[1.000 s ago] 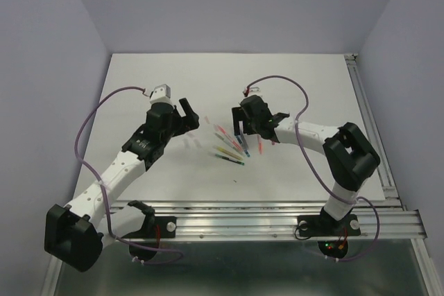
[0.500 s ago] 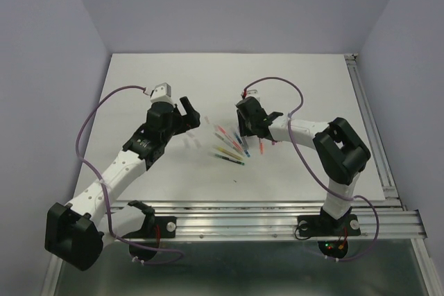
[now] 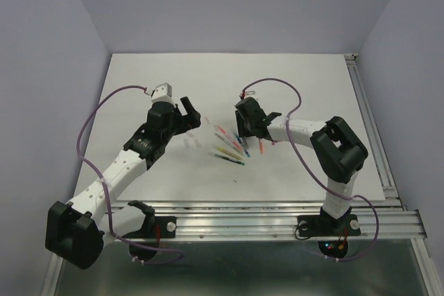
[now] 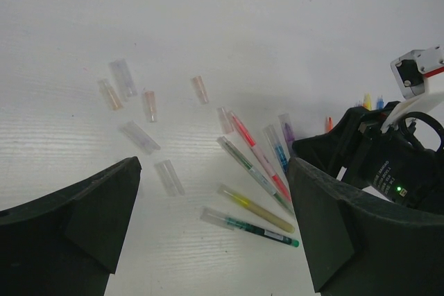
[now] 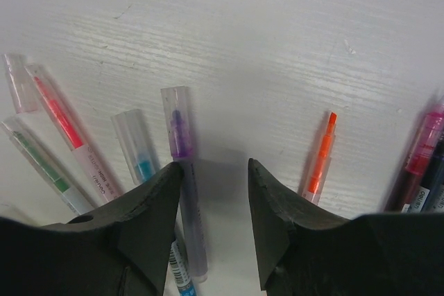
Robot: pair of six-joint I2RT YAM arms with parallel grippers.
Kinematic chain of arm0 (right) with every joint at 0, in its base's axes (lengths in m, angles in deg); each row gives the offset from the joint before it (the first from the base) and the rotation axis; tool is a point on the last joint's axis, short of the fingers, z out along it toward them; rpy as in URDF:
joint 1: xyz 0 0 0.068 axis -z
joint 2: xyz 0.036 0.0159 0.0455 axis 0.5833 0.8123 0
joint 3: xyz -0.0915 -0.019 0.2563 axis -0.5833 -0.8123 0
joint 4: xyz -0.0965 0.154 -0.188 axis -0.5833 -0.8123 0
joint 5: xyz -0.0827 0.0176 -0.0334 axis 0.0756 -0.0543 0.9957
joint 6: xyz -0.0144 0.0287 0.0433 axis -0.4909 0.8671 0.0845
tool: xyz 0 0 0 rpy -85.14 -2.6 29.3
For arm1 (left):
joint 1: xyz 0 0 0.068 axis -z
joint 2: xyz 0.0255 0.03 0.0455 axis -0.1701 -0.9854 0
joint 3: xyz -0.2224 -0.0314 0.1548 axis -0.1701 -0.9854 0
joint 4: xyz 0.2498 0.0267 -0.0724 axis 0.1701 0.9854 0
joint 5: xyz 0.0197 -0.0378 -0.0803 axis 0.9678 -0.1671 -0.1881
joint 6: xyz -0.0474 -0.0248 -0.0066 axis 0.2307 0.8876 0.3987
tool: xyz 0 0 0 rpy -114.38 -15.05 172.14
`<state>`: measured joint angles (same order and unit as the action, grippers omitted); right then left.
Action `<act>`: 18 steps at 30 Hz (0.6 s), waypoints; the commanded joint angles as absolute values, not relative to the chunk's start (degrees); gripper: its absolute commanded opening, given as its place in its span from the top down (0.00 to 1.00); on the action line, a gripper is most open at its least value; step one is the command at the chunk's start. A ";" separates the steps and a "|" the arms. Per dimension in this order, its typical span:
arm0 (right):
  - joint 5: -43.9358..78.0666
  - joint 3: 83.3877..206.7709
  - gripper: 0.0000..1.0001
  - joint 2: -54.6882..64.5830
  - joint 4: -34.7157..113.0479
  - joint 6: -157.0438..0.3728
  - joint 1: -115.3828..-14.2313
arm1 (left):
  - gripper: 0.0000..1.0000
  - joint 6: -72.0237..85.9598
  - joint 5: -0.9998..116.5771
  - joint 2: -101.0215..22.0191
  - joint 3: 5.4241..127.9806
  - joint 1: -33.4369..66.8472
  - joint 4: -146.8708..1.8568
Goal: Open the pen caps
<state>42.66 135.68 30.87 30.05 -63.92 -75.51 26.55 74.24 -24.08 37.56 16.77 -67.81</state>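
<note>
Your left end effector (image 4: pixel 211 192) is wide open and holds nothing. It hangs over the bench (image 4: pixel 277 19), above a small bunch of loose pen caps (image 4: pixel 141 137). These are short clear tubes, some a bit pink. They lie flat near the middle of the bench, on the left side of the pens (image 4: pixel 253 164). Each one has nothing inside it.

Your right end effector (image 5: pixel 215 171) is down low over the pens. Its fingers (image 5: pixel 277 220) stand partly apart and squeeze nothing. The purple pen (image 5: pixel 194 233) lies on the bench just beside one finger. Its clear cap (image 5: pixel 177 119) is on, with the purple tip inside. The blue pen (image 5: pixel 142 164) next to it also has its tip inside a cap. The orange pen (image 5: pixel 319 164) on the other side shows a bare tip.
</note>
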 commanded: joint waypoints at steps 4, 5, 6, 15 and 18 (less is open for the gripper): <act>42.72 138.35 0.56 33.02 30.80 -63.18 -76.02 | 0.01 26.06 74.31 -23.77 36.72 16.92 -70.05; 42.72 138.26 0.57 33.03 30.71 -62.92 -76.02 | 0.01 26.06 74.31 -23.69 36.63 16.92 -70.14; 42.46 137.39 0.57 32.94 30.88 -62.74 -76.02 | 0.01 26.06 74.31 -23.68 36.55 16.92 -70.14; 41.23 132.82 0.63 32.50 31.68 -61.33 -76.20 | 0.01 25.97 74.31 -23.95 36.63 16.92 -70.14; 41.49 132.03 0.68 32.59 31.24 -60.98 -76.46 | 0.01 25.97 74.22 -23.86 36.63 16.92 -70.05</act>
<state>42.03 134.81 32.38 32.47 -62.21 -75.54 26.52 74.17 -24.08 37.25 16.77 -68.01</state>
